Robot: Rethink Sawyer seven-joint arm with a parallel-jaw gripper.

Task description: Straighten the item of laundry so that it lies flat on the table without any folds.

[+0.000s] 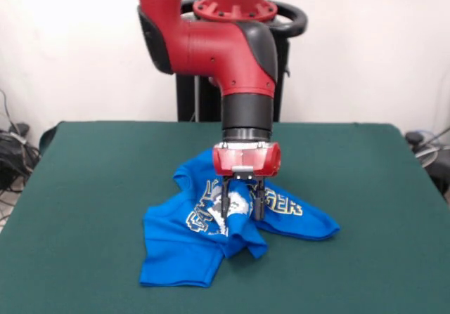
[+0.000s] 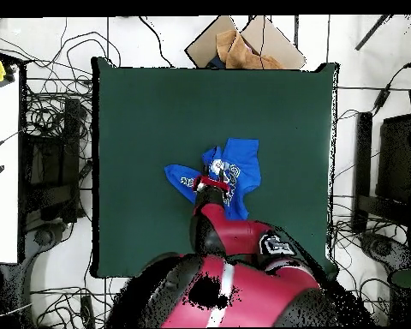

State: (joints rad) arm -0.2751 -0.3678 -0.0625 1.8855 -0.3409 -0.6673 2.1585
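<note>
The item of laundry (image 1: 211, 240) is a bright blue T-shirt with white print. It lies crumpled near the middle of the table (image 1: 84, 187), with folds running through its centre and one side bunched up. My gripper (image 1: 242, 212) points down at a slant over the printed area. Its two black fingers (image 1: 226, 203) stand apart, open, with their tips down at the cloth and part of the white print showing between them. In the overhead view the item of laundry (image 2: 239, 167) spreads out from under the red gripper head (image 2: 211, 182) on the green table (image 2: 157, 103). My arm hides part of it.
Cables (image 2: 55, 128) run along the floor around the table. Cardboard (image 2: 239, 47) lies past one table edge. A white bench (image 2: 3, 171) stands at one side. Green cloth extends widely around the shirt on all sides.
</note>
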